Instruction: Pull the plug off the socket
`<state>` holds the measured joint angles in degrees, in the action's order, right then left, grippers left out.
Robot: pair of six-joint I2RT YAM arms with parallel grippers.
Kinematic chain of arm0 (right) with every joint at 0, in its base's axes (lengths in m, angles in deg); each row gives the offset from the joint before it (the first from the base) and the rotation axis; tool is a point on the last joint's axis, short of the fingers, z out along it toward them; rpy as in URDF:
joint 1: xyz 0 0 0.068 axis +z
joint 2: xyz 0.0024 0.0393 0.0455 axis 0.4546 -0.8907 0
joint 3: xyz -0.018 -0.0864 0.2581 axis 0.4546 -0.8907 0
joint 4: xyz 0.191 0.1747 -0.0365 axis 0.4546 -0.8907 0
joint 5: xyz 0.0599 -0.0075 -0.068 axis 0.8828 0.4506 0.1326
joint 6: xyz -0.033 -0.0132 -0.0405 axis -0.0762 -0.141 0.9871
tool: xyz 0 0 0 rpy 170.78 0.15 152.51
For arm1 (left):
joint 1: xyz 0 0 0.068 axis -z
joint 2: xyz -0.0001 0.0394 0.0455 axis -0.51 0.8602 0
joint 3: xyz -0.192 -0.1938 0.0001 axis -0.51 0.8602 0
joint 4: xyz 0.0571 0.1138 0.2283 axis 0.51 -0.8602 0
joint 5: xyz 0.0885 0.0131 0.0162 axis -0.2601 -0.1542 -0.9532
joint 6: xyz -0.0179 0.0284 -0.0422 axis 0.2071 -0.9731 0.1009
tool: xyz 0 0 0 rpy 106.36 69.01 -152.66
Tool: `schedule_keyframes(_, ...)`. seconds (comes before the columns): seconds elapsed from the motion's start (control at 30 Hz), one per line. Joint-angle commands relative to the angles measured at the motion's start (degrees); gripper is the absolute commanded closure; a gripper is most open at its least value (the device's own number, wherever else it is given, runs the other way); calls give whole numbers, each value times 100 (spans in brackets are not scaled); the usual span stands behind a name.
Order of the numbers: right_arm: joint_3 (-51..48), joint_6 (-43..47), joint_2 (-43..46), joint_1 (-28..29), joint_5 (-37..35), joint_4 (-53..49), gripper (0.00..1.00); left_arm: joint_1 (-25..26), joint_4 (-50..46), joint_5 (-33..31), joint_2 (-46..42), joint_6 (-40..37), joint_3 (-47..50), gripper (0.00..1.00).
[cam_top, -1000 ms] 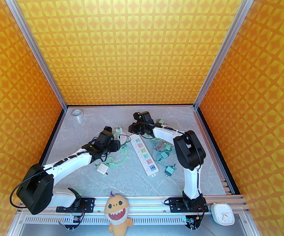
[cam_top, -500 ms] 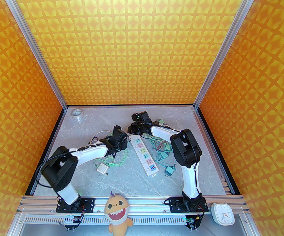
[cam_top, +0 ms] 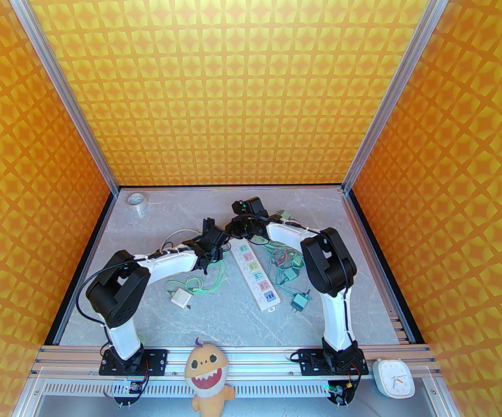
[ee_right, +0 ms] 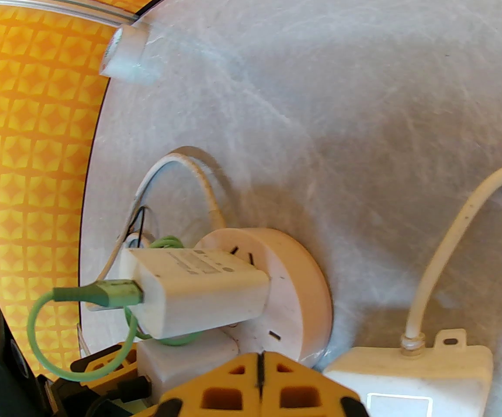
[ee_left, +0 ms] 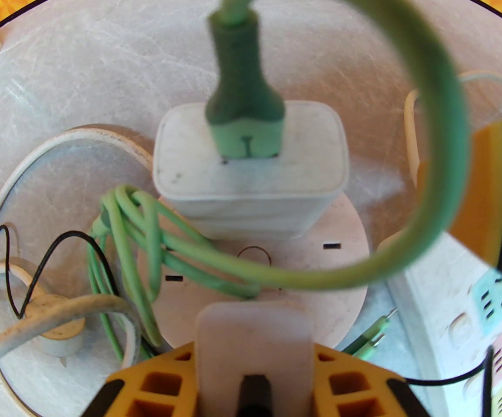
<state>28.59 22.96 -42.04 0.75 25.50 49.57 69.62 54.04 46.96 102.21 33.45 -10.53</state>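
A white charger plug (ee_left: 251,176) (ee_right: 198,289) with a green cable (ee_left: 442,124) stands plugged into a round white socket disc (ee_left: 320,267) (ee_right: 294,267). It sits just left of the far end of the long white power strip (cam_top: 255,272) (ee_left: 494,319), whose pastel faces hold nothing. My left gripper (cam_top: 214,237) (ee_left: 253,315) sits just short of the charger, a second white charger with a black cable between its fingers at the disc; its fingers stand apart by that charger's width. My right gripper (cam_top: 237,228) (ee_right: 259,354) is shut, its yellow fingers meeting at the disc's near rim.
A loose white charger (cam_top: 181,298) with green cable lies left of the strip. Green plugs and tangled cables (cam_top: 285,267) lie to its right. A tape roll (cam_top: 137,200) sits in the back left corner. A plush toy (cam_top: 207,376) and a clock (cam_top: 393,378) rest on the front rail.
My left arm has folded its elbow inward and carried its gripper back and right, close up to the right gripper. The right arm has shifted slightly left.
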Motion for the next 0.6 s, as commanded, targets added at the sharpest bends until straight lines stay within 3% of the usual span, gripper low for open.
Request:
schedule_keyframes(0.0,-4,-134,-79,146,295,209,100,-85,77,-12,-406,-568,326,74)
schedule_keyframes(0.17,-42,-240,-187,384,414,237,100,-420,413,517,-643,-828,642,74)
schedule_keyframes(0.57,12,-179,-345,585,236,5,100,-503,707,1555,-405,-1307,566,74)
